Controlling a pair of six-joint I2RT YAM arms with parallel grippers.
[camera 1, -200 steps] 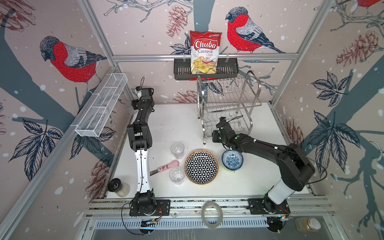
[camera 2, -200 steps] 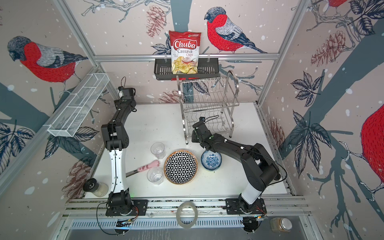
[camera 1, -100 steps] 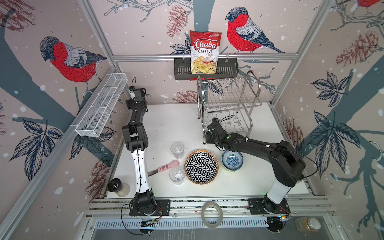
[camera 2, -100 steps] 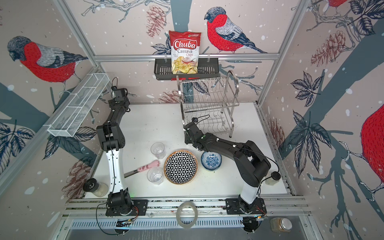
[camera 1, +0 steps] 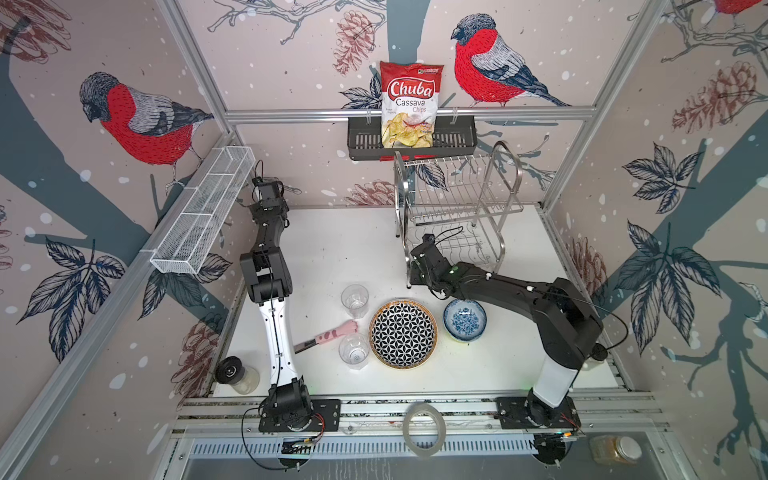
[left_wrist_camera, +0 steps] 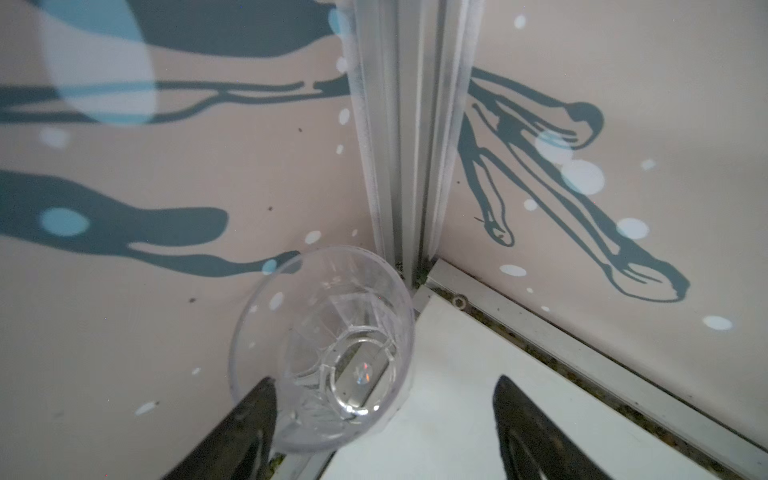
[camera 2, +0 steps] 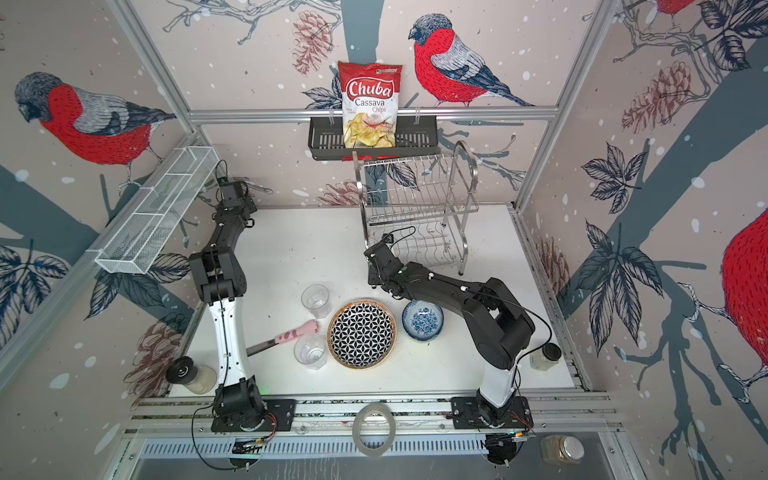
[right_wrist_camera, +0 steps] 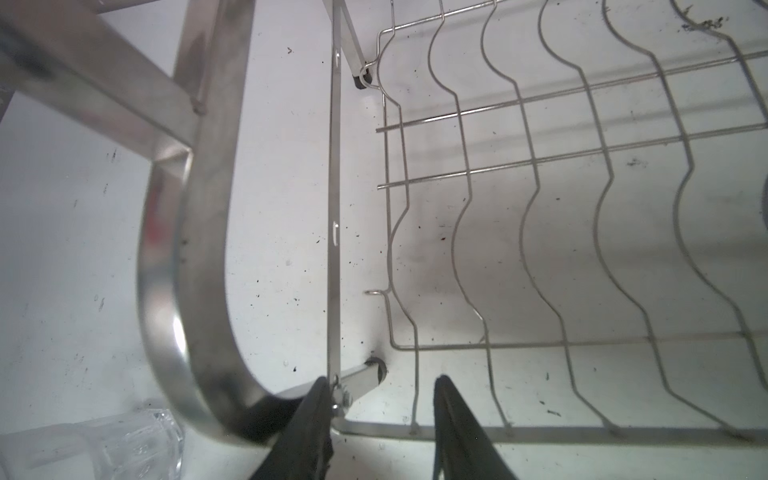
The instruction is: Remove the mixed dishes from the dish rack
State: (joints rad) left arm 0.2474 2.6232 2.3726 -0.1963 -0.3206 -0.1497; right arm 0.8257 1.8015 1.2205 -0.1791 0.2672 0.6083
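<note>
The dish rack (camera 1: 457,216) stood at the table's (camera 1: 340,249) back edge, right of the middle. Near the front edge, about the middle, lay the plate (camera 1: 402,332). The bowl (camera 1: 464,320) sat just right of it, apparently nested in another. Left of the plate stood the far glass (camera 1: 354,300) and, closer to the front edge, the near glass (camera 1: 354,351). The utensil (camera 1: 328,334) lay between them, one end toward the plate. The corner glass (left_wrist_camera: 322,349) stood in the back left corner. A jar (camera 2: 544,357) stood at the right edge, near the front corner.
</note>
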